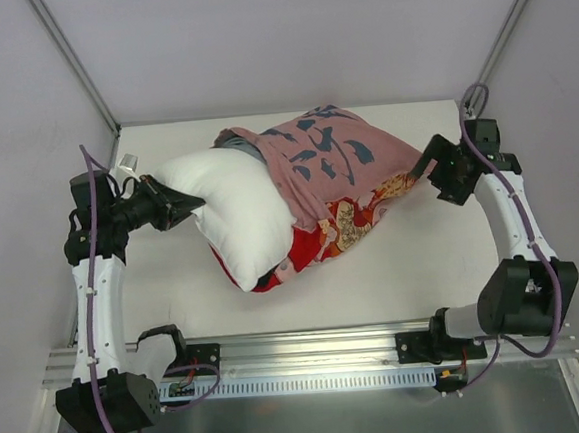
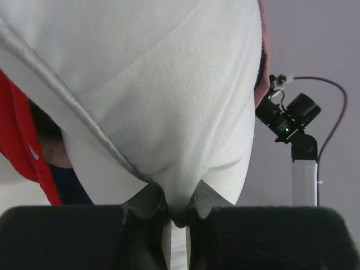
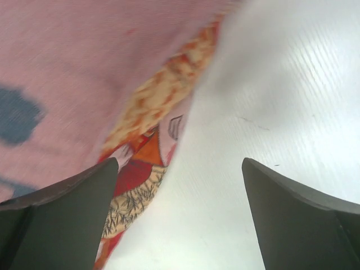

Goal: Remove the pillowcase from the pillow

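Two hands flank a half-undressed bundle lying mid-worktop (image 1: 414, 267), nearer the far edge than the near one. The pillow (image 1: 234, 206) protrudes toward the left edge, roughly half of it bare. The pillowcase (image 1: 345, 162) covers the other half, its closed end pointing toward the far right corner and its red floral other side showing along the whole near edge. The left hand (image 1: 183, 203) is pinched tight on a fold at the pillow's white end. The right hand (image 1: 434, 170) is spread wide and holds nothing, with one finger at the pillowcase's edge, contact uncertain. Both items appear light, soft and compressible; the filling likely yields, so a pinch needs a full fold of cloth. The pillowcase looks thin and limp, probably best seized at its closed-end corner and drawn toward the right edge against the left hand's anchor.
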Controlling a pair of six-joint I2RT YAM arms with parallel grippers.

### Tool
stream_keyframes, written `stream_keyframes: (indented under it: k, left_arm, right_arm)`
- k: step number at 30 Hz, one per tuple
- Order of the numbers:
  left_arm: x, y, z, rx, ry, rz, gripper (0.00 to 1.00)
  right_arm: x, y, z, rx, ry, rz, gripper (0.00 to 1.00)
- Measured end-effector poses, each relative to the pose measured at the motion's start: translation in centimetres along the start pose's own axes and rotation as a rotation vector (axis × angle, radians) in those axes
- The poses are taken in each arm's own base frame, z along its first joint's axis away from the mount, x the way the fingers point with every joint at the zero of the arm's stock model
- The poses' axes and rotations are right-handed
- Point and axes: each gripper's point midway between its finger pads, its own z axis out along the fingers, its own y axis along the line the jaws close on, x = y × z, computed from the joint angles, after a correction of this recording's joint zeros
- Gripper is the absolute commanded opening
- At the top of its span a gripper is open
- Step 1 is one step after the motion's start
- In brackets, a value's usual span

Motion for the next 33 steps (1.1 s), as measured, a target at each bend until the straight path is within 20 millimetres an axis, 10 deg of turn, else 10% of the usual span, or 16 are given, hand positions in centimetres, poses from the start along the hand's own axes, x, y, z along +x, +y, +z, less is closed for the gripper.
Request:
stream_keyframes:
  k: [3,14,17,22,28,33]
  left_arm:
    - [-0.9,0.4,-0.6,0.001,-0.023,-0.011,0.0]
    - [-0.6,0.5,-0.6,0.011,0.001,-0.005,0.0]
    - [-0.5,0.6,-0.6,0.01,0.005,-0.005,0.0]
    - [-0.5,0.6,-0.7,0.011,0.005,-0.002,0.0]
    - [-0.6,0.8,-0.9,0.012,0.013,-0.015,0.0]
    - [-3.3,0.7,-1.8,0.024,-0.019,-0.082,0.0]
  right_arm:
    - [0.4,-2.9,2.5,-0.002,0.062,0.198,0.98]
    - [-2.8,-0.6,9.1,-0.166,0.061,0.5,0.95]
    - [-2.5,-0.8,11.4,-0.171,0.082,0.571,0.77]
    - [-1.6,-1.1,14.1,-0.177,0.121,0.656,0.01]
    - [-3.1,-1.9,12.6,-0.18,0.059,0.688,0.01]
    - [-7.0,-4.9,5.4,-0.154,-0.145,0.693,0.01]
